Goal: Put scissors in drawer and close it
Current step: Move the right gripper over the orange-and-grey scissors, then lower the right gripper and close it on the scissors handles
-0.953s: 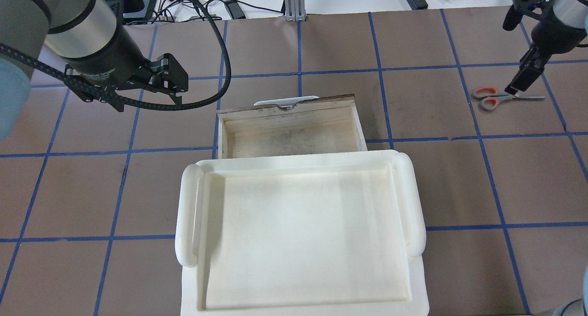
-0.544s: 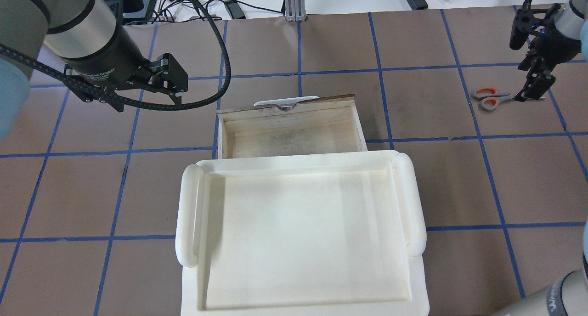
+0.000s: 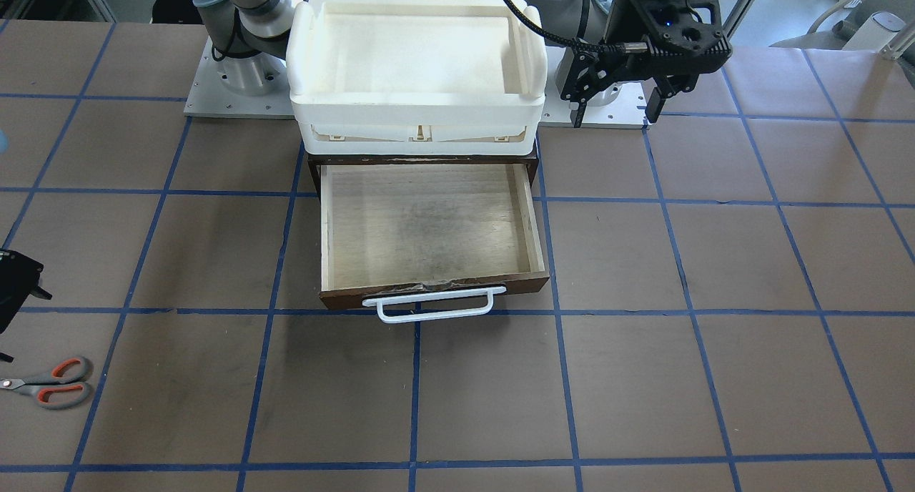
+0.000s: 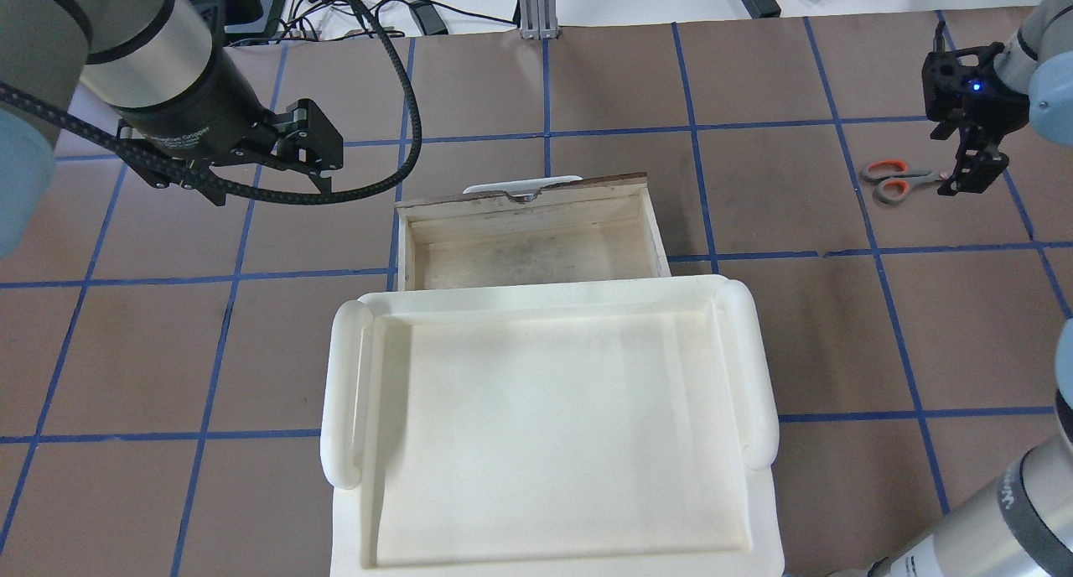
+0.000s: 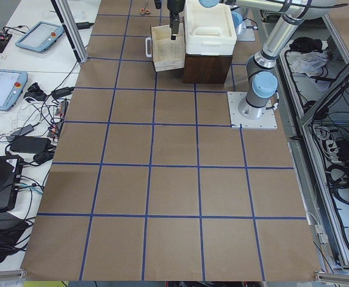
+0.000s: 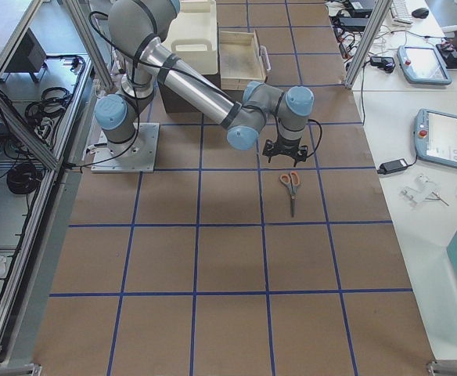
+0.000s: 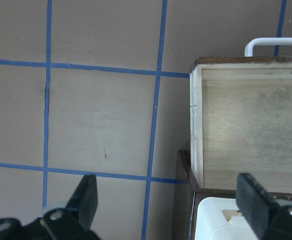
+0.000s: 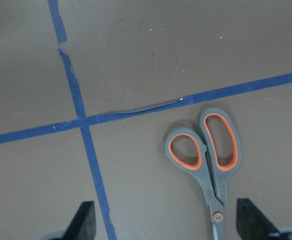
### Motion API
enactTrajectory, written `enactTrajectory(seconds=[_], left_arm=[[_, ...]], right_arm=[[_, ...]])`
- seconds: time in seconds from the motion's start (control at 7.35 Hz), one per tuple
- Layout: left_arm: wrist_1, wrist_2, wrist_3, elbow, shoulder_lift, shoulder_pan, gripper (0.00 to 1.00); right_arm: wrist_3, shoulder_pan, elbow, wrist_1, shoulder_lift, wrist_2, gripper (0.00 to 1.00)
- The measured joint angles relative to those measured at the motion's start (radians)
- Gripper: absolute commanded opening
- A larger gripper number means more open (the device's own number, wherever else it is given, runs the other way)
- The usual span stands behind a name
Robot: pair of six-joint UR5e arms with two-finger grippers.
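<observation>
The scissors lie flat on the brown table at the far right, with grey handles and orange-lined loops. They also show in the right wrist view and the front view. My right gripper hovers over their blade end, open and empty; in its wrist view the fingers stand wide, with the pivot near one finger. The drawer is pulled open and empty, its white handle facing away from me. My left gripper is open and empty, above the table left of the drawer.
A white plastic tray sits on the dark cabinet above the drawer. Blue tape lines grid the table. Cables and an aluminium post stand at the far edge.
My right gripper has shifted right and turned over the scissors' blades. The scissors, the drawer and my left arm have not moved.
</observation>
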Motion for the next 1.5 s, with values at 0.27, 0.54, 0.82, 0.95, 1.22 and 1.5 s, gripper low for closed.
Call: enactTrajectory(seconds=[0.27, 0.54, 0.82, 0.95, 1.22, 1.5], left_arm=[[0.000, -0.001, 0.000, 0.000, 0.000, 0.000, 1.00], [0.000, 0.000, 0.000, 0.000, 0.001, 0.000, 1.00], [0.000, -0.001, 0.000, 0.000, 0.000, 0.000, 1.00], [0.001, -0.001, -0.001, 0.000, 0.000, 0.001, 1.00], [0.000, 0.000, 0.000, 0.000, 0.000, 0.001, 1.00], [0.000, 0.000, 0.000, 0.000, 0.001, 0.001, 1.00]], right_arm=[[-0.136, -0.026, -0.007, -0.097, 0.067, 0.003, 0.99], [-0.192, -0.036, -0.026, -0.177, 0.123, 0.004, 0.95], [-0.202, -0.038, -0.062, -0.195, 0.169, 0.015, 0.96], [-0.203, -0.038, -0.070, -0.196, 0.187, 0.024, 0.96], [-0.205, -0.038, -0.073, -0.197, 0.208, 0.030, 0.95], [-0.204, -0.038, -0.074, -0.197, 0.222, 0.031, 0.81]])
